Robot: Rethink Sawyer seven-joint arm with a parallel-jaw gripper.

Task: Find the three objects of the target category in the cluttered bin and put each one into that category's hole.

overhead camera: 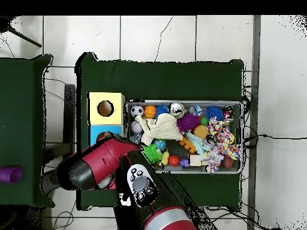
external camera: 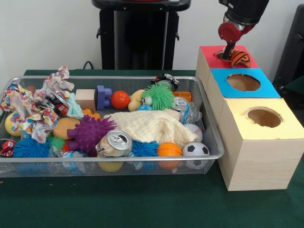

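Observation:
The wire mesh bin (external camera: 109, 159) sits on the green table, full of mixed clutter; it also shows in the overhead view (overhead camera: 240, 138). The red-surround hole (external camera: 220, 54) is on the farthest wooden box, mostly covered. My gripper (external camera: 228, 52) hangs right over it. An orange soft toy with black stripes (external camera: 241, 58) sits at the gripper's tip on the red surround, beside the hole. I cannot tell whether the gripper holds it. In the overhead view the arm (overhead camera: 99, 166) hides the red box and the gripper.
A blue-surround hole (external camera: 242, 82) and a yellow-surround hole (external camera: 264, 117) lie on the nearer boxes. The bin holds an orange ball (external camera: 120, 99), a soccer ball (external camera: 195, 149), a baseball (external camera: 194, 130), spiky balls, a can (external camera: 115, 143) and a cream cloth (external camera: 152, 126).

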